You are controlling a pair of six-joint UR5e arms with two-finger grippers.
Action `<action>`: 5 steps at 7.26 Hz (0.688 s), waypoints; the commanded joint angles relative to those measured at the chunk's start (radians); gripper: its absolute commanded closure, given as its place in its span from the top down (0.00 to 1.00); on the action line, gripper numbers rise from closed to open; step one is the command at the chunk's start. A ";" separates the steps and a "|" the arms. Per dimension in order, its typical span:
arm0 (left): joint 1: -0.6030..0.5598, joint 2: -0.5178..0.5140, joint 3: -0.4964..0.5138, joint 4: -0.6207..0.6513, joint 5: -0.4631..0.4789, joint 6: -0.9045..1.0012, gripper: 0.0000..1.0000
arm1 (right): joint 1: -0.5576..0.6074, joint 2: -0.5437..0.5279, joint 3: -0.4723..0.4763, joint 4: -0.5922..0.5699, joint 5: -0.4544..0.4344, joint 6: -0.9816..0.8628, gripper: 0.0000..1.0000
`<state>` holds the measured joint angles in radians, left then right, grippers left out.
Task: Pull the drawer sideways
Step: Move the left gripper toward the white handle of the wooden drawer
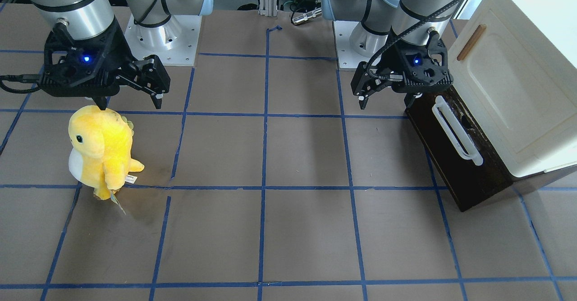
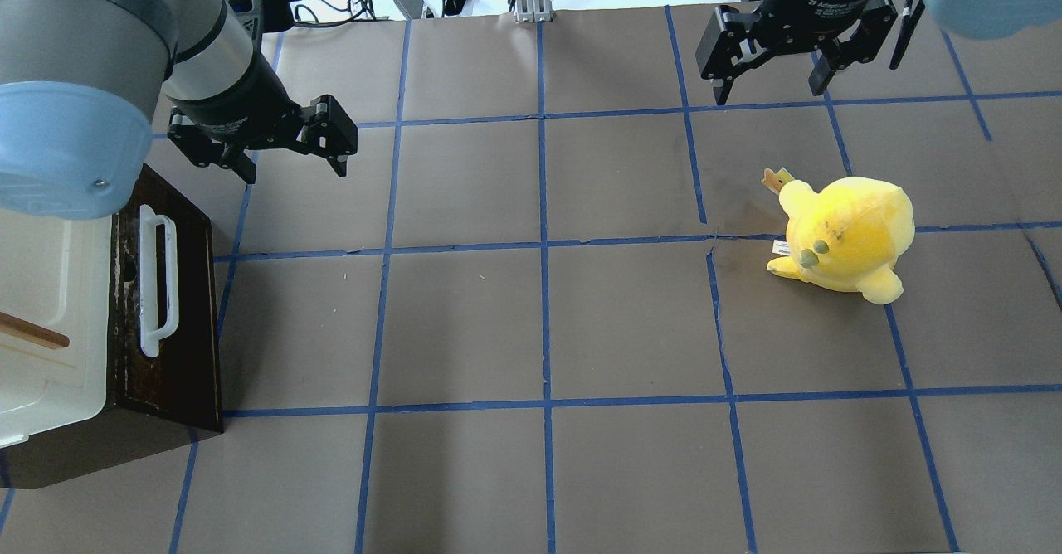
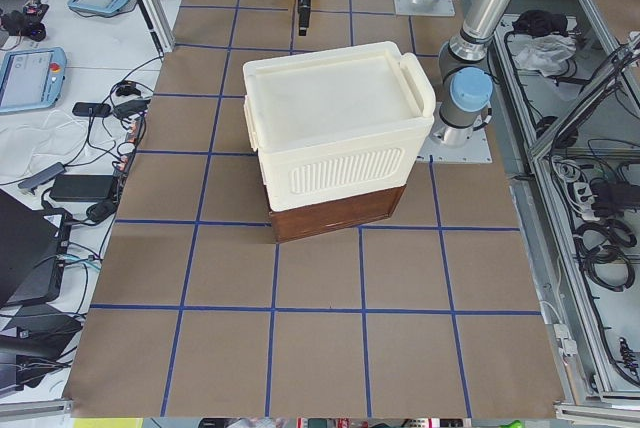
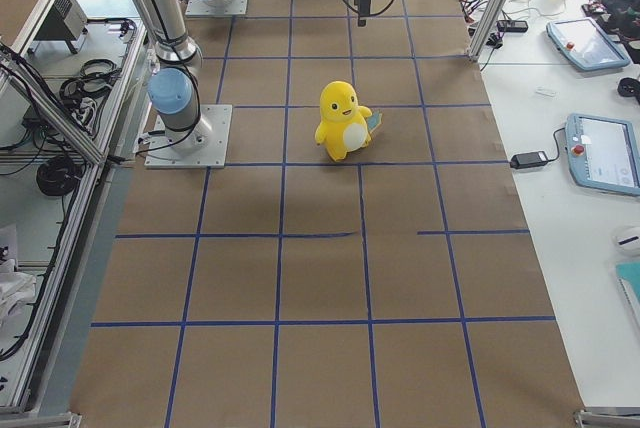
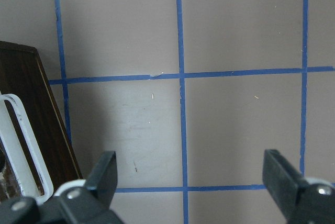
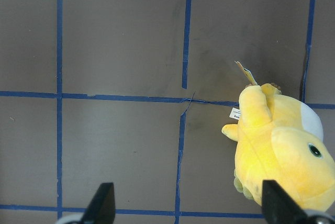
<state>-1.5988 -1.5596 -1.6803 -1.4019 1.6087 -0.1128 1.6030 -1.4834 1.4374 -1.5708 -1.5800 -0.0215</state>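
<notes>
The drawer (image 1: 469, 170) has a dark brown front and a long white loop handle (image 1: 455, 132). It sits under the cream cabinet (image 1: 518, 89) and also shows in the overhead view (image 2: 178, 322). My left gripper (image 1: 386, 102) is open and empty. It hangs above the table near one end of the drawer front and does not touch the handle (image 2: 158, 280). In the left wrist view the drawer (image 5: 23, 98) lies at the left edge, outside the open fingers (image 5: 104, 174). My right gripper (image 2: 769, 94) is open and empty, above a yellow plush toy (image 2: 846, 235).
The cream cabinet (image 3: 340, 138) has a small brown wooden handle (image 1: 471, 42) on its door. The plush toy (image 1: 101, 148) stands on the brown table marked with blue tape lines (image 1: 266, 157). The arm bases (image 1: 162, 35) are bolted at the table's robot side.
</notes>
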 commanded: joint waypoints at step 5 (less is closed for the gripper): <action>-0.062 -0.247 -0.003 -0.040 0.450 -0.349 0.99 | 0.000 0.000 0.000 0.000 0.000 0.000 1.00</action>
<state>-1.6560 -1.7531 -1.6824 -1.4046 1.9468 -0.4146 1.6030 -1.4833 1.4374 -1.5708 -1.5800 -0.0221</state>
